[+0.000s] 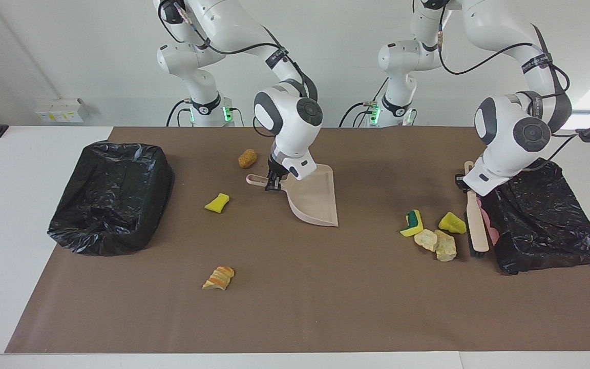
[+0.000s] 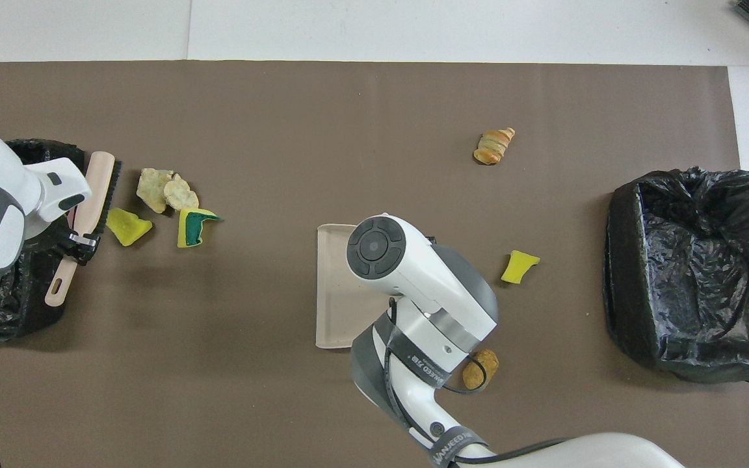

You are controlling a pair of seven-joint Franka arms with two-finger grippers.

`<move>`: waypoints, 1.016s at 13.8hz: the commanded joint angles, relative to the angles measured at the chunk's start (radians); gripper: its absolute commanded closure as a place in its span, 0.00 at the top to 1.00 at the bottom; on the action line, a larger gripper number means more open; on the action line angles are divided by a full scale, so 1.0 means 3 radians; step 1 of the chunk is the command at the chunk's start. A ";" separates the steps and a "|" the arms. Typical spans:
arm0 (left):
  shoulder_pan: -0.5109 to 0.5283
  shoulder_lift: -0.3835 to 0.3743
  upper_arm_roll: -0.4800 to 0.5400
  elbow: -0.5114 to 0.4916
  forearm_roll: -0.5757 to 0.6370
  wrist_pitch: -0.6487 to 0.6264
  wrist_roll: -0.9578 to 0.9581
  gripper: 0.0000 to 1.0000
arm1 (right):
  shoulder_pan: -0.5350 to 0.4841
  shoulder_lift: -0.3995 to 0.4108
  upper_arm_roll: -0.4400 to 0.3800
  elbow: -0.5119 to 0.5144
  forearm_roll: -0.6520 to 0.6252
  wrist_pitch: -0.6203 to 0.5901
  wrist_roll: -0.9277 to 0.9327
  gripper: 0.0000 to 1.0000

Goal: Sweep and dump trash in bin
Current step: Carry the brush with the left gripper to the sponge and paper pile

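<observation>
one strap (image 2: 450, 447) on right arm reads "vanjeed".

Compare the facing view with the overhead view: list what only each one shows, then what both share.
Only the facing view: both arm bases, and the right gripper shut on the dustpan handle, which the arm hides from above.

Only the overhead view: the dark ridged thing in the top right corner.

Both: the left gripper shut on the brush, set beside four trash chunks next to a black-lined bin; three scattered chunks, yellow, brown, striped; the second bin.
</observation>
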 commanded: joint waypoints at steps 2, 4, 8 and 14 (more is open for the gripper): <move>-0.0018 -0.0041 -0.0046 -0.0255 0.0027 0.0290 -0.0061 0.00 | -0.0027 0.0009 0.0039 0.0000 0.0052 -0.0003 0.0075 0.00; -0.0120 -0.0021 -0.0061 -0.0337 0.0017 0.0388 -0.0071 0.00 | -0.0027 0.0009 0.0039 0.0000 0.0052 -0.0003 0.0075 0.00; -0.0339 -0.0067 -0.0072 -0.0470 -0.0040 0.0491 0.0056 0.00 | -0.0027 0.0004 0.0039 -0.0005 0.0052 0.0003 0.0095 0.00; -0.0846 -0.0307 -0.0072 -0.0828 -0.0427 0.0430 0.0088 0.00 | -0.0032 0.0004 0.0039 -0.0020 0.0057 0.0013 0.0136 0.00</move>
